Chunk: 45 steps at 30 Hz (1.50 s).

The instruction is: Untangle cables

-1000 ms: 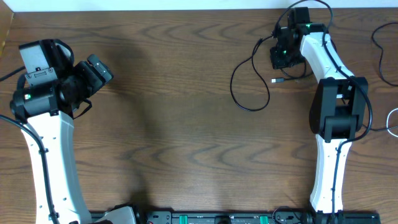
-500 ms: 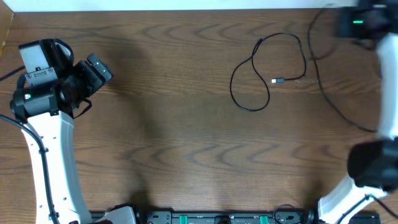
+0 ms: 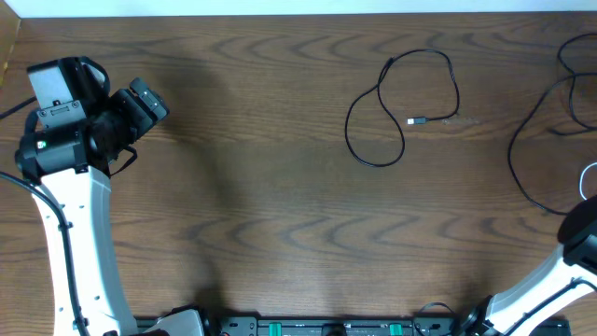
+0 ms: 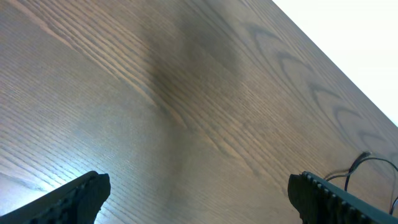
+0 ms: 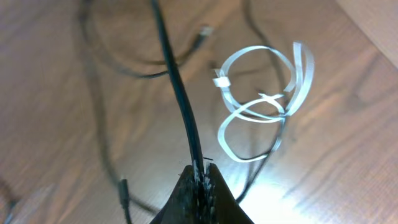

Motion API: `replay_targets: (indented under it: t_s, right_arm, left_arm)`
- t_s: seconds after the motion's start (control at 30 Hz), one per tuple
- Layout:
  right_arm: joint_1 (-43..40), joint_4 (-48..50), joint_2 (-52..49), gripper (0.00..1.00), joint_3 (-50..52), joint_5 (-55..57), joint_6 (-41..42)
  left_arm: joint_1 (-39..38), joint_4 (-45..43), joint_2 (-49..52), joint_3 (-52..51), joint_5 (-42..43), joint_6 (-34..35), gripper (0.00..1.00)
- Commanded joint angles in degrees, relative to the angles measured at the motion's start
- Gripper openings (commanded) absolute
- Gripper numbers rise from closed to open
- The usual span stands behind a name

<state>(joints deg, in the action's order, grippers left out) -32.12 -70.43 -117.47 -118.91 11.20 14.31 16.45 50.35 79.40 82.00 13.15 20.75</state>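
Note:
One black cable (image 3: 401,103) lies in a loose loop at the back middle of the table, its plug (image 3: 417,121) inside the loop. A second black cable (image 3: 522,154) curves along the right edge. In the right wrist view my right gripper (image 5: 200,171) is shut on a black cable (image 5: 177,81) that runs up out of the jaws. A coiled white cable (image 5: 261,106) lies just beyond it and also shows in the overhead view (image 3: 588,177). My right gripper is outside the overhead view. My left gripper (image 3: 140,103) is open and empty at the far left (image 4: 199,202).
Only part of the right arm (image 3: 580,238) shows at the lower right corner. The left arm (image 3: 70,187) stands along the left edge. A small black plug (image 5: 122,190) lies near my right jaws. The table's back edge (image 3: 280,13) runs along the top.
My right arm has swung from the back middle off to the right, out of the overhead view, dragging one black cable with it. The looped black cable stayed. The left arm has not moved.

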Motion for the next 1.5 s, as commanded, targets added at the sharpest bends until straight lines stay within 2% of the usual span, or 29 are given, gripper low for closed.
replay_targets:
  t_s: [0.0,0.03,0.07,0.1,0.13,0.27,0.47,0.73,1.1,1.2,1.47]
  right_arm:
    - [-2.93,-0.61,-3.17,0.21,0.26,3.67,3.87]
    - [-3.82,-1.20,-3.52,0.70,0.26,3.30,4.02]
    - [-4.17,-1.55,-3.52,0.88,0.26,2.82,4.17]
    - [-4.44,-1.97,-3.32,0.98,0.09,1.88,4.13]
    - [-4.55,-2.27,-3.13,0.99,0.02,1.03,4.11]
    - [-4.00,-2.67,-1.73,0.99,-0.09,-3.48,2.14]
    - [3.48,0.09,-0.26,0.98,-0.33,-23.47,-11.80]
    - [19.82,7.96,-0.31,0.89,-0.31,-24.22,-12.81]
    - [43.17,25.40,-7.28,0.80,-0.28,-15.56,-6.51]
    - [47.17,27.15,-10.38,0.77,-0.28,-9.25,-3.37]
    - [53.77,28.63,-18.82,0.78,-0.28,6.40,0.68]
  left_arm:
    - [0.20,-0.09,1.11,-0.57,-0.74,-0.74,0.96]
    - [0.20,-0.09,1.53,-0.57,-0.72,-0.74,0.96]
    - [0.20,-0.07,1.77,-0.57,-0.70,-0.74,0.96]
    - [0.20,-0.07,1.99,-0.57,-0.52,-0.72,0.96]
    - [0.17,-0.09,2.25,-0.57,-0.48,-0.72,0.96]
    - [0.09,-0.09,2.75,-0.57,-0.13,-0.72,0.96]
    - [0.09,-0.09,2.91,-0.57,-0.11,-0.72,0.96]
    - [0.09,-0.04,2.91,-0.57,-0.13,-0.74,0.96]
    - [0.09,0.00,2.91,-0.57,-0.13,-0.74,0.96]
    - [0.09,0.15,2.91,-0.57,-0.13,-0.74,0.96]
    - [0.09,0.39,2.91,-0.57,-0.13,-0.76,0.96]
